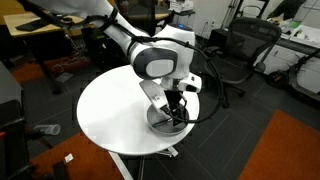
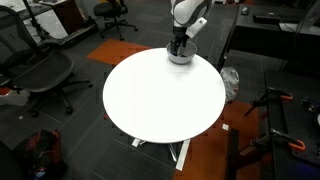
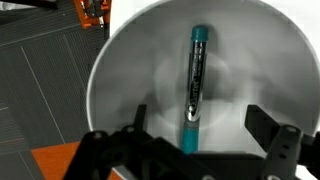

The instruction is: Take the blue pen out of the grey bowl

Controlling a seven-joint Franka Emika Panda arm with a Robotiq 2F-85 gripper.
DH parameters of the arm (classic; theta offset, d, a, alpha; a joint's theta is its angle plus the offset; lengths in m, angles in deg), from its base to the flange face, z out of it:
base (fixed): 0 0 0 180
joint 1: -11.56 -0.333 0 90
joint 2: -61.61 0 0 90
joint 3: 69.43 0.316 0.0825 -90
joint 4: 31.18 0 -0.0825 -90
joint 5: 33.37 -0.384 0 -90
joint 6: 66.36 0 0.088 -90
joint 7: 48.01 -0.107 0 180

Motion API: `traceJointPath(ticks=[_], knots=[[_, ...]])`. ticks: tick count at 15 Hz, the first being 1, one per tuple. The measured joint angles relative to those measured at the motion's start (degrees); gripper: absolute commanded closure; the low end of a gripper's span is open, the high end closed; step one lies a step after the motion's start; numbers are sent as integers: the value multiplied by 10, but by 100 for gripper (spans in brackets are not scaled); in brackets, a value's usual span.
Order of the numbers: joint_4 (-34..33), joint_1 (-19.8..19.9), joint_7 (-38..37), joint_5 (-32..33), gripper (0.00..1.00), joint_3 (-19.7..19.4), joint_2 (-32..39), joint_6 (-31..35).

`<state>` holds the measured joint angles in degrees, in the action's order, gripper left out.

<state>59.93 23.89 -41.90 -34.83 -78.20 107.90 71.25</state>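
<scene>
You have one blue pen lying flat in the middle of one grey bowl. Your tool hangs just over it, its two fingers apart, one on each side. The bowl sits near the white desk's edge.

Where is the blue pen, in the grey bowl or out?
In. The wrist view shows the blue pen lying flat on the grey bowl floor, inside its rim.
</scene>
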Motion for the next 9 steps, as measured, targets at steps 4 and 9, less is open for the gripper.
traceJointPath(ticks=[4,9], knots=[[-14,0,-10,0,32,0,13,-11],[-25,0,-21,0,73,0,23,-19]])
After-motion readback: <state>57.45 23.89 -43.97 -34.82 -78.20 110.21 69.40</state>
